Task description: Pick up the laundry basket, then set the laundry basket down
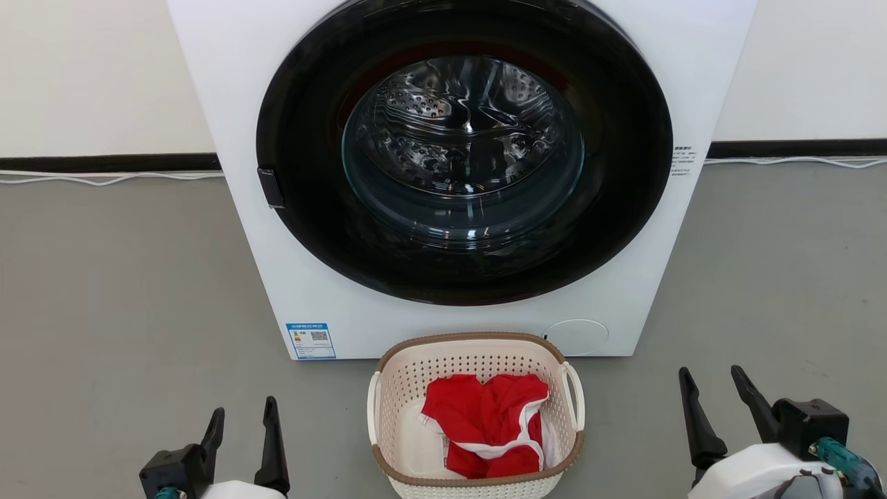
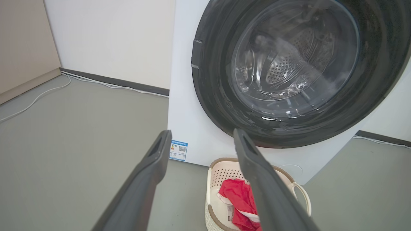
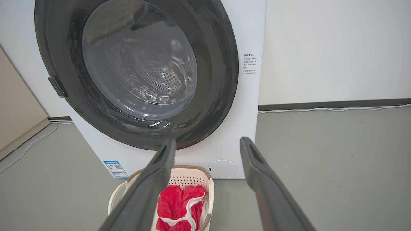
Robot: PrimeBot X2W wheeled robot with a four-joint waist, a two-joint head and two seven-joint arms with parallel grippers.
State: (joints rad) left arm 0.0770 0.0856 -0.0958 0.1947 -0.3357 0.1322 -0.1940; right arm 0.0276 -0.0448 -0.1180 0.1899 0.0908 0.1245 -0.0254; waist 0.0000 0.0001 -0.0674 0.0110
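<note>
The laundry basket (image 1: 395,388), cream perforated plastic with a brown rim and a loop handle on each side, stands on the grey floor just in front of the washer. A red and white garment (image 1: 488,423) lies in it. My left gripper (image 1: 244,416) is open at the lower left, well apart from the basket's left handle (image 1: 373,409). Open too, my right gripper (image 1: 714,380) is at the lower right, clear of the right handle (image 1: 576,395). The left wrist view shows the basket (image 2: 213,179) low between the fingers (image 2: 151,173); the right wrist view has the basket (image 3: 192,178) partly behind a finger (image 3: 154,179).
A white front-loading washer (image 1: 457,326) with a shut round black door (image 1: 464,152) fills the space behind the basket. White cables (image 1: 104,179) run along the dark skirting at the wall. Bare grey floor (image 1: 125,291) lies on both sides of the washer and basket.
</note>
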